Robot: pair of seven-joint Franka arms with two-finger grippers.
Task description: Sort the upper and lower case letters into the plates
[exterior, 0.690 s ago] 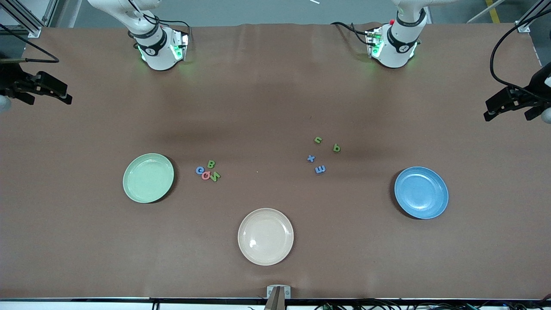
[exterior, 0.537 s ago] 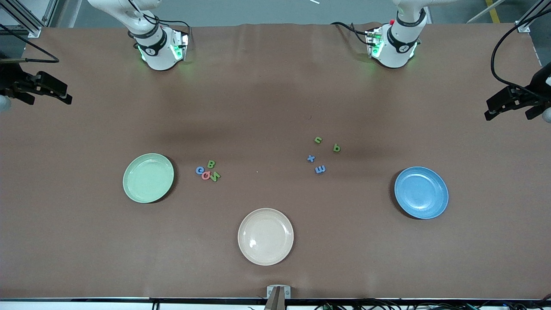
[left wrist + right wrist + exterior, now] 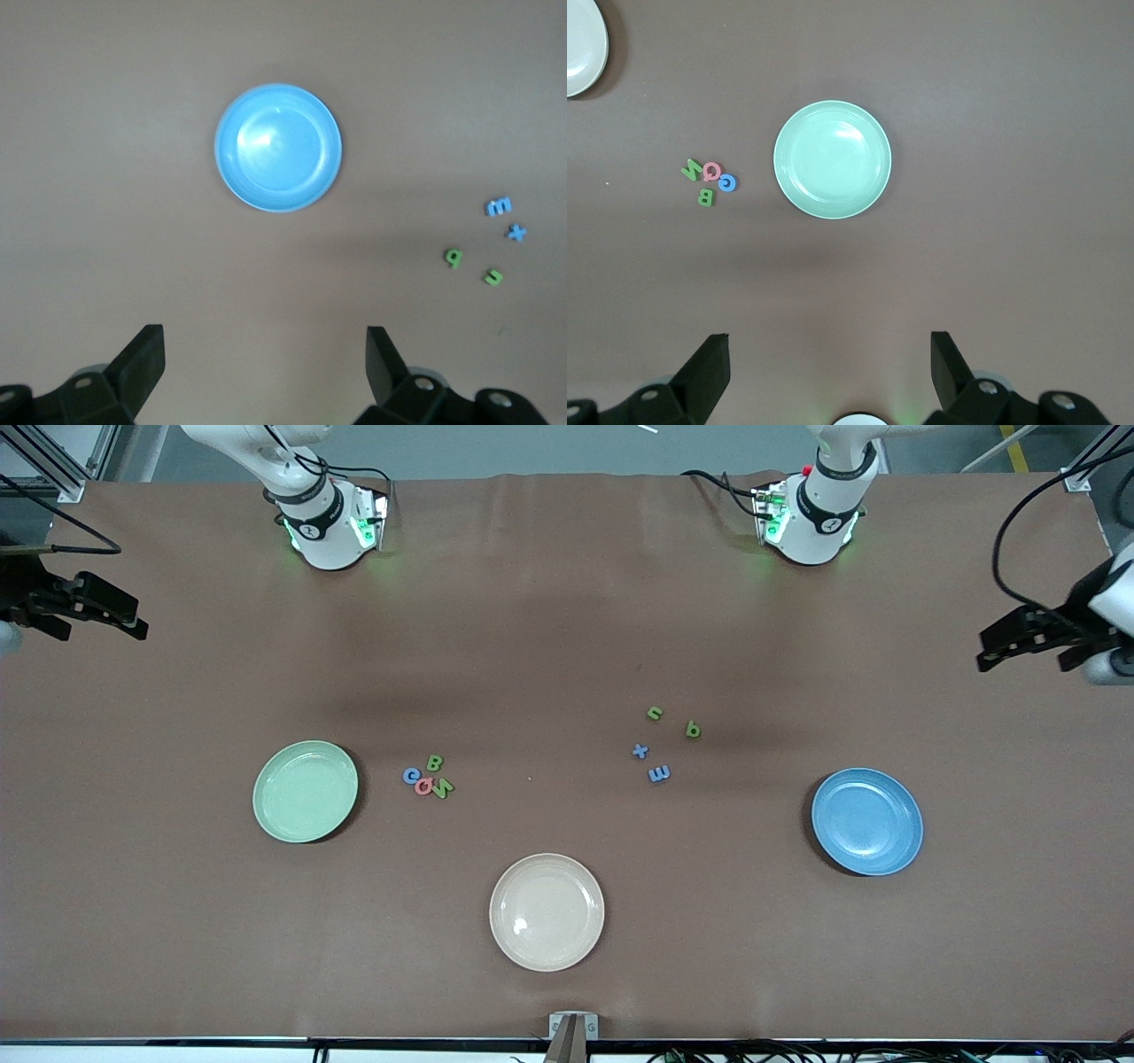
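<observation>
Two letter clusters mid-desk (image 3: pixel 549 646): capitals (image 3: pixel 427 777) beside one plate (image 3: pixel 306 791) toward the right arm's end, lowercase letters (image 3: pixel 663 741) near another plate (image 3: pixel 867 821) toward the left arm's end. Third plate (image 3: pixel 547 911) between them, nearest the front camera.

Cream-beige plate (image 3: pixel 547 911) on brown table (image 3: pixel 567 602)

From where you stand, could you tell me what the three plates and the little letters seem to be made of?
The green plate, blue plate and cream plate look like smooth moulded plastic: uniform colour, soft glossy highlights. The capital letters and lowercase letters look matte and chunky with flat colour, probably foam or plastic; which one cannot be told.
</observation>
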